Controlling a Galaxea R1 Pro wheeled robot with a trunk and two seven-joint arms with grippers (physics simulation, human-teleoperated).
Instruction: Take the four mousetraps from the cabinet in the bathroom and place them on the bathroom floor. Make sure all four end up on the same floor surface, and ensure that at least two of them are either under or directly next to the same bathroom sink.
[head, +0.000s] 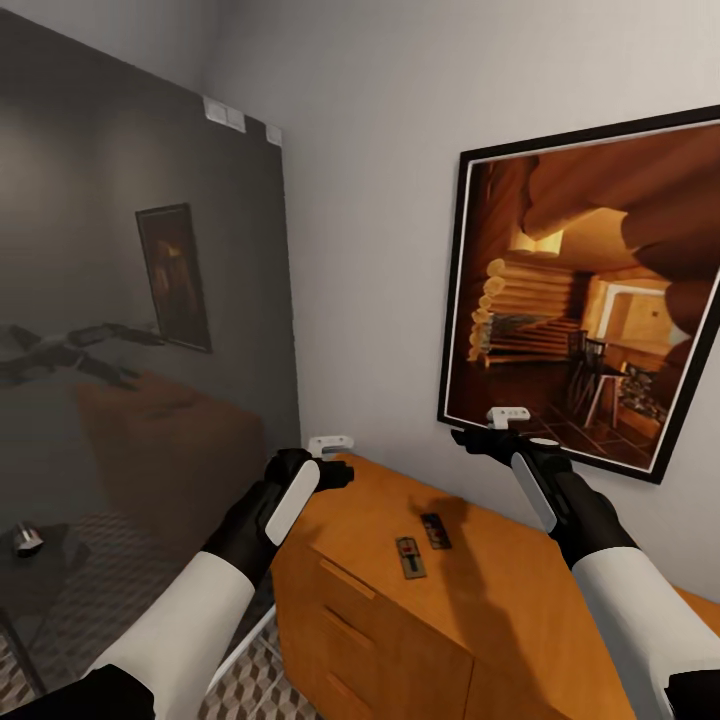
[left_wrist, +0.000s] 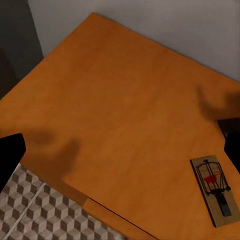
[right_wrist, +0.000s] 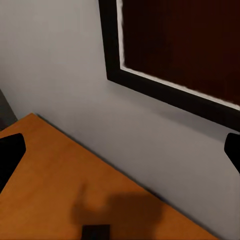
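Two mousetraps lay flat on the top of the cabinet (head: 400, 590), a nearer mousetrap (head: 408, 557) and a farther mousetrap (head: 435, 530) just beside it, the nearer one close to the front edge. The left gripper (head: 330, 462) hovered above the cabinet's left end, its fingers spread wide with nothing between them; from the left wrist, the nearer trap (left_wrist: 214, 190) sat off to one side. The right gripper (head: 490, 428) hung higher, in front of the framed picture (head: 590, 300) on the wall (head: 380, 200), likewise wide open and empty. Patterned floor (head: 260, 680) showed below the cabinet.
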